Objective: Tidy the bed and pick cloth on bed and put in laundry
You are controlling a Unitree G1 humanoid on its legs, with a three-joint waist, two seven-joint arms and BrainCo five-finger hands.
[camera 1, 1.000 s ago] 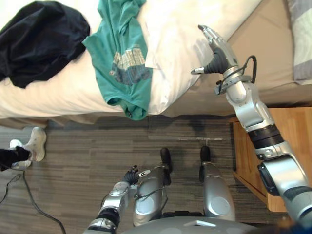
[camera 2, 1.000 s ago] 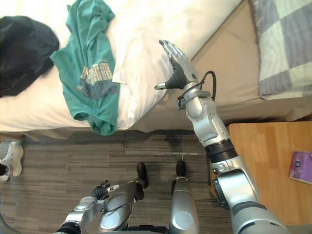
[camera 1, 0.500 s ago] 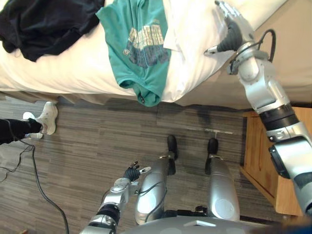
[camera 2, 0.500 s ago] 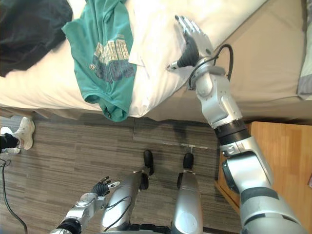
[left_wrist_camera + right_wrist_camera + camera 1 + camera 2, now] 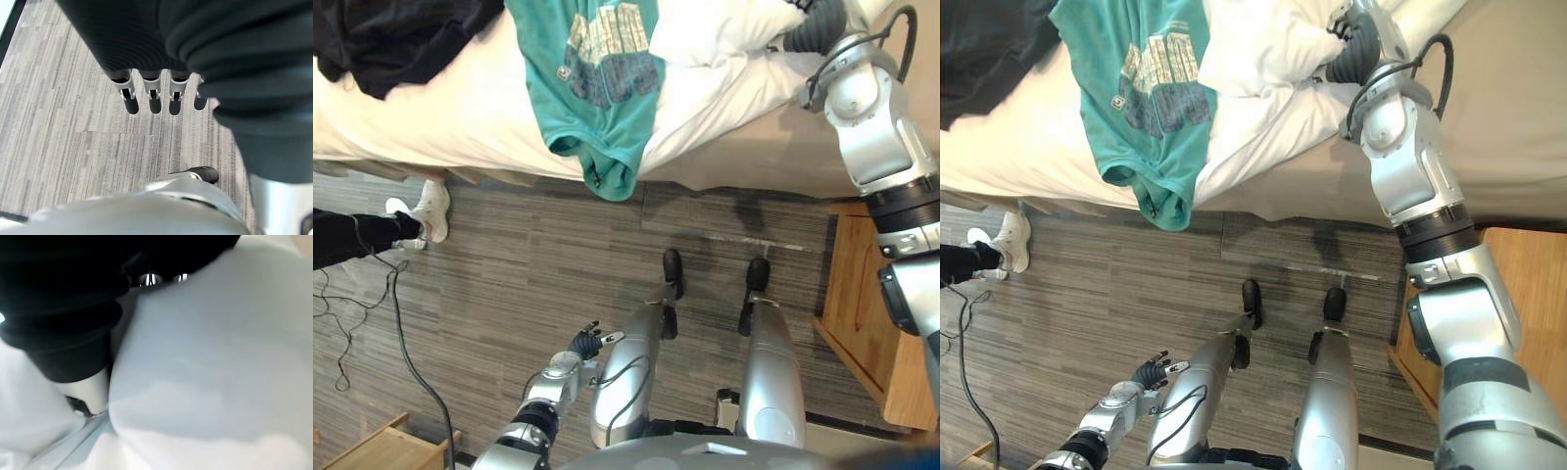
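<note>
Right hand (image 5: 1363, 47) moved onto white duvet (image 5: 1253, 49), now bunched; grip hidden, could not tell; left hand (image 5: 587, 343) hung slack, empty; teal shirt (image 5: 597, 88) awaited pickup

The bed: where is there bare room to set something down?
Bare tan sheet lies right of the right hand. A white duvet strip runs between the black garment and the teal T-shirt. It is crowded where the duvet bunches at that hand.
</note>
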